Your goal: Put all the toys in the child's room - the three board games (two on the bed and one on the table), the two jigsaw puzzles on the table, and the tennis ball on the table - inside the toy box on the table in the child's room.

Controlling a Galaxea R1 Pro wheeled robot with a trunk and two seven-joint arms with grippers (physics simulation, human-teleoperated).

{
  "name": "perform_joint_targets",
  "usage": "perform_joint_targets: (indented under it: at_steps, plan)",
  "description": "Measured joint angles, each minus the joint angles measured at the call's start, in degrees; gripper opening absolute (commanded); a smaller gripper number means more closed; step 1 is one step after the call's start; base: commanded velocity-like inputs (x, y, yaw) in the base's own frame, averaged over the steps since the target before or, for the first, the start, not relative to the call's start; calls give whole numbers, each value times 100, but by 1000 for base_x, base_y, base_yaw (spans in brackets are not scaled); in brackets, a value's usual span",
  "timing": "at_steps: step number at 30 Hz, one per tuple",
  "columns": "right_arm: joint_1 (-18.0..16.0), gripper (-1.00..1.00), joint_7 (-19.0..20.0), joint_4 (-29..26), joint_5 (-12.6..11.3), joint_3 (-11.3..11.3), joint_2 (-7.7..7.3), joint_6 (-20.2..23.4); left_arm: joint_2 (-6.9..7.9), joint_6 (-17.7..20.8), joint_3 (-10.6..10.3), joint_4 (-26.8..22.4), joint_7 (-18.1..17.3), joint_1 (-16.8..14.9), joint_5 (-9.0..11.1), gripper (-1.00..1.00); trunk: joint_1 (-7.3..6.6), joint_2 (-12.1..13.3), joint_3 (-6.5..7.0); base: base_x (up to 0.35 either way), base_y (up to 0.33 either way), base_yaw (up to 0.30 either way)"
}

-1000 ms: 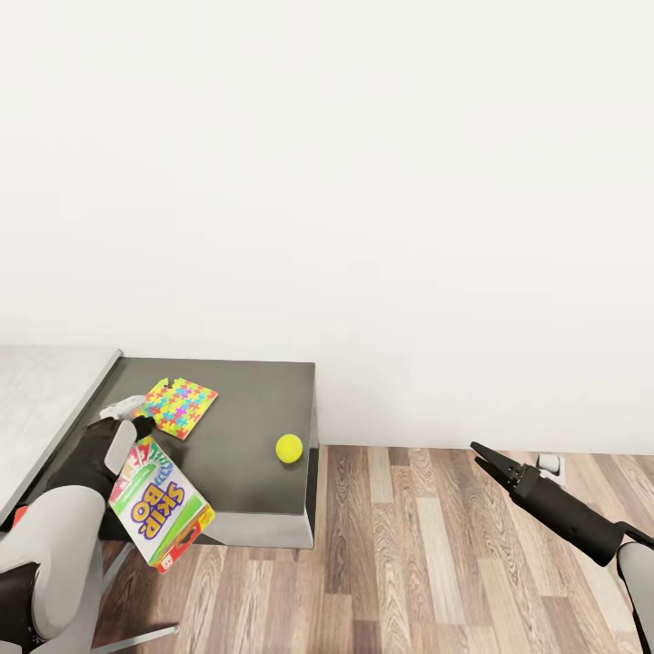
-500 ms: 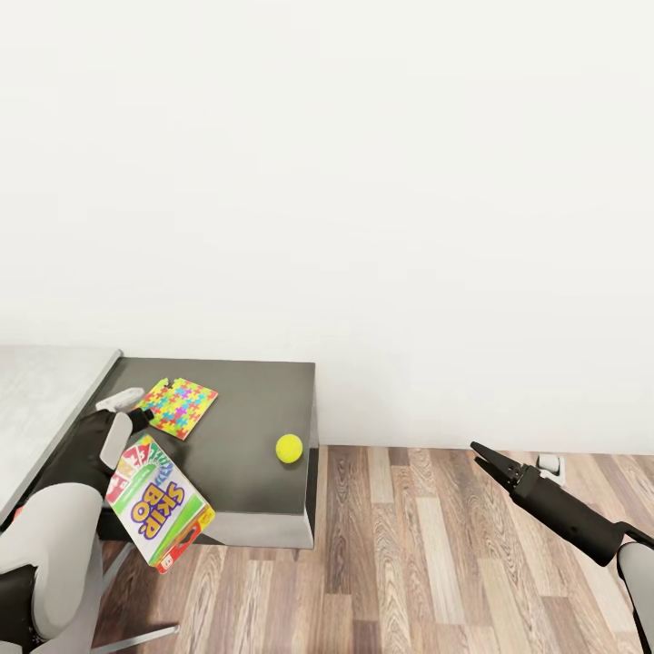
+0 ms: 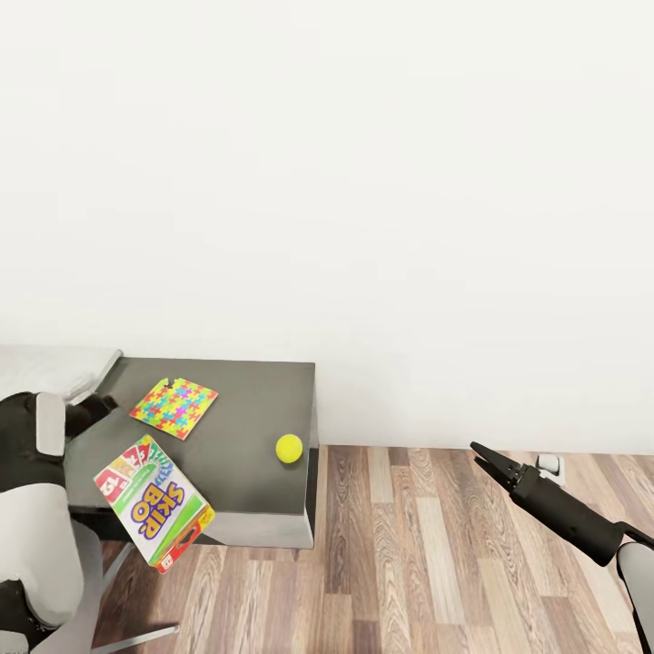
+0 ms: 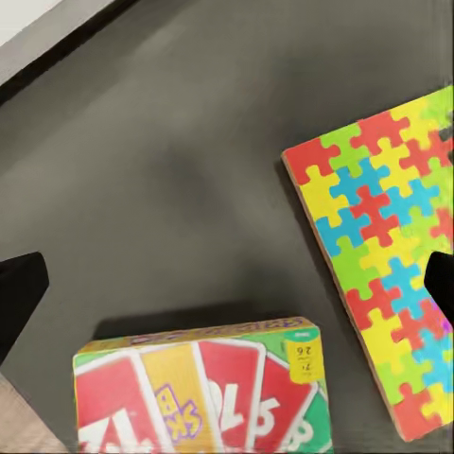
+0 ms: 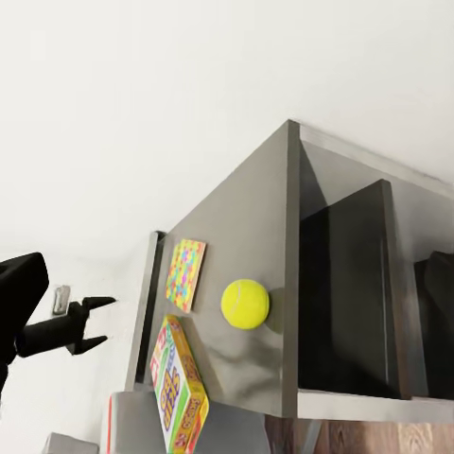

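Note:
The SKIP-BO board game (image 3: 150, 502) (image 4: 199, 388) (image 5: 175, 388) lies flat on the table's dark grey cabinet top (image 3: 245, 400), with one corner jutting past the front edge. Behind it lies a jigsaw puzzle (image 3: 174, 406) (image 4: 383, 255) (image 5: 185, 274). The tennis ball (image 3: 289, 447) (image 5: 246, 303) rests near the top's right edge. My left gripper (image 3: 98, 406) (image 4: 227, 284) (image 5: 95, 322) hovers open over the gap between box and puzzle, holding nothing. Off to the right, over the floor, my right gripper (image 3: 480, 451) is open and empty. The toy box and the bed are out of view.
The pale grey desk top (image 3: 36, 363) adjoins the cabinet on the left. A white wall rises behind. Brown plank floor (image 3: 436, 545) spreads to the right. The cabinet's side has open dark compartments (image 5: 340, 293).
My left gripper has let go of the SKIP-BO box and pulled back up and to the left. The box now rests on the cabinet top. The right arm has not moved.

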Motion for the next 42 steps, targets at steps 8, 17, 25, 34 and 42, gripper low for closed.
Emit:
perform_joint_targets:
  at_steps: [8, 17, 25, 34, 42]
  plan:
    - [0, 100, 0, 0, 0, -5, -6, 0, 57, 526, 381, -718, -733, 171, 983, 100, 0, 0, 0, 0, 0, 0]
    - [0, 100, 0, 0, 0, -7, -8, 0, 379, 523, -48, -1176, -1059, 812, 2775, 100, 0, 0, 0, 0, 0, 0]
    - [0, 100, 0, 0, -5, -7, -8, 0, 1524, 521, -1461, -1208, -1535, 1352, 5466, 100, 0, 0, 0, 0, 0, 0]
    - [0, 100, 0, 0, -7, -5, -8, 0, 2519, 523, -2420, -1709, -1641, 1687, 7461, 100, 0, 0, 0, 0, 0, 0]
    - [0, 100, 2, 0, -10, -7, -8, 0, 3135, 528, -3041, -1859, -2408, 1700, 7698, 100, 0, 0, 0, 0, 0, 0]
